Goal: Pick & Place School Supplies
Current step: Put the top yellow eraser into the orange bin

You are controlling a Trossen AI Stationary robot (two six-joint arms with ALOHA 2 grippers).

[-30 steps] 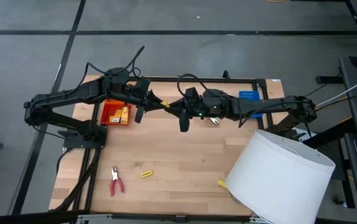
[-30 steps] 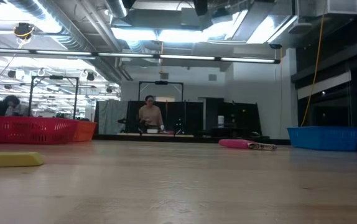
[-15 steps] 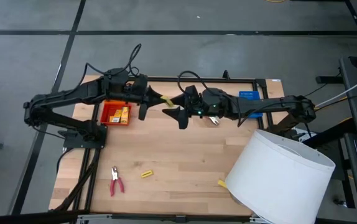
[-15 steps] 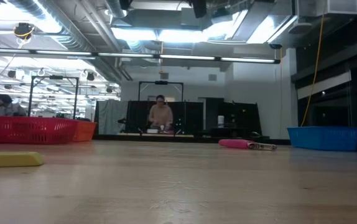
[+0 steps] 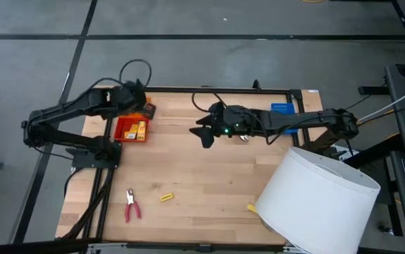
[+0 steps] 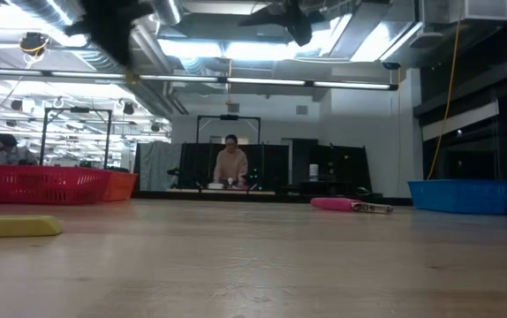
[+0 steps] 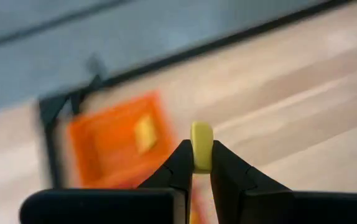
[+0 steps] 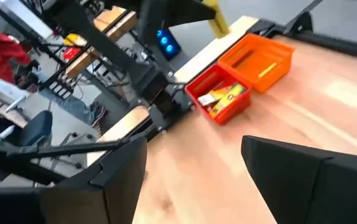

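Light wooden plank tabletop [image 5: 202,176] on a dark metal frame, standing on grey concrete floor [image 5: 259,63] crossed by dark lines. Beyond the table, an open workshop hall: exposed silver ceiling ducts [image 6: 103,40], long fluorescent light strips [image 6: 262,81], a yellow hanging cable [image 6: 443,97]. A person [image 6: 230,165] stands at a far bench. Blue office chair [image 8: 38,127] beside dark metal racks.

Looks like a big robotics lab: exposed ceiling ducts [image 6: 103,44] upper left, test frames [image 6: 227,150] mid-frame, person [image 6: 230,166] working.
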